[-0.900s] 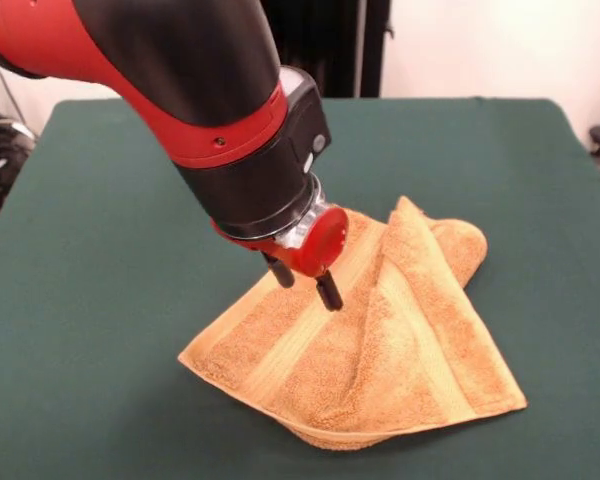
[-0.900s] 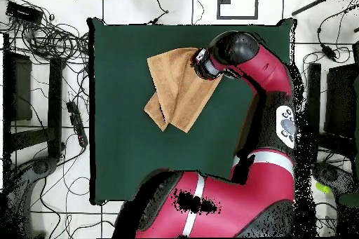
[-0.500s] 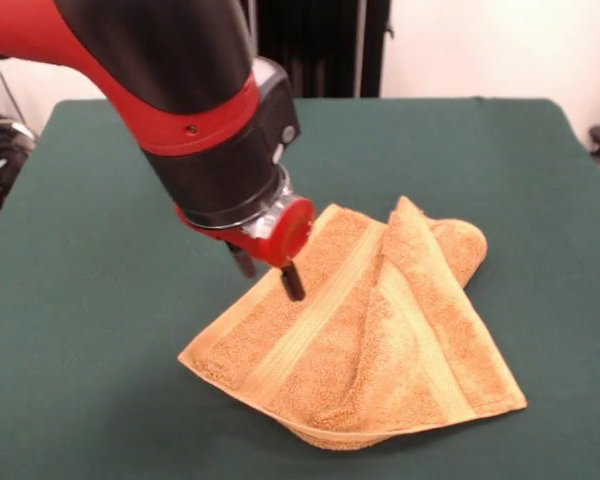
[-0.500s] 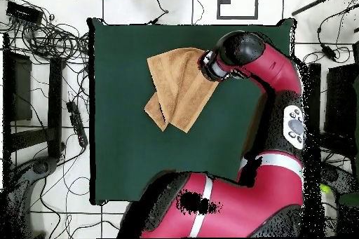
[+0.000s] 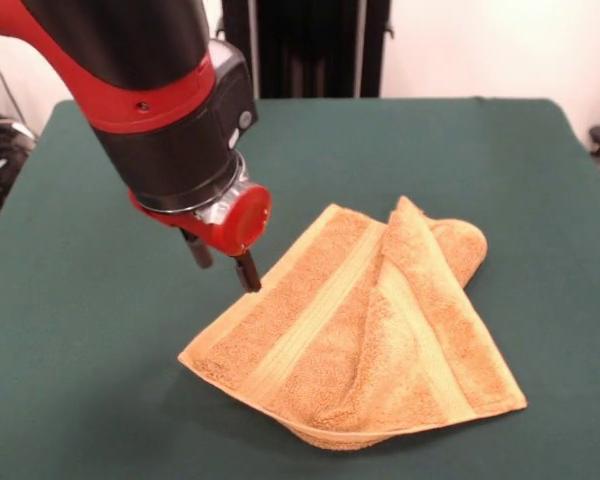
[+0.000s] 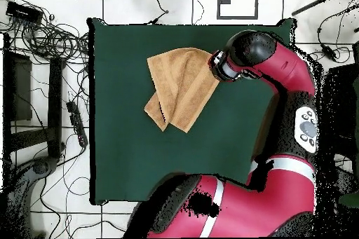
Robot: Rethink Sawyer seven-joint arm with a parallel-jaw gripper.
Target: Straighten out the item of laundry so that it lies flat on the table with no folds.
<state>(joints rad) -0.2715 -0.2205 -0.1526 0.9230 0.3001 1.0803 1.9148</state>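
Note:
The item of laundry [image 5: 365, 335], an orange-tan towel with paler bands, lies folded on the green table [image 5: 90, 360]; one flap overlaps the rest along a diagonal ridge at its right. My gripper [image 5: 223, 262] hangs open with nothing between its fingers, just beyond the towel's upper left edge and well above the tabletop. From above, the towel [image 6: 179, 85] shows as a folded wedge on the table [image 6: 140, 152], and the red wrist [image 6: 223, 66] sits at its right edge, hiding the gripper's tips.
The towel lies on the near half of the table in the front view. Tangled cables [image 6: 42, 36] cover the floor beside the table. A dark stand [image 5: 310, 45] rises behind the far edge.
The arm has swung left in the front view, carrying the open gripper from over the towel's middle to just off its left edge. The towel has not moved.

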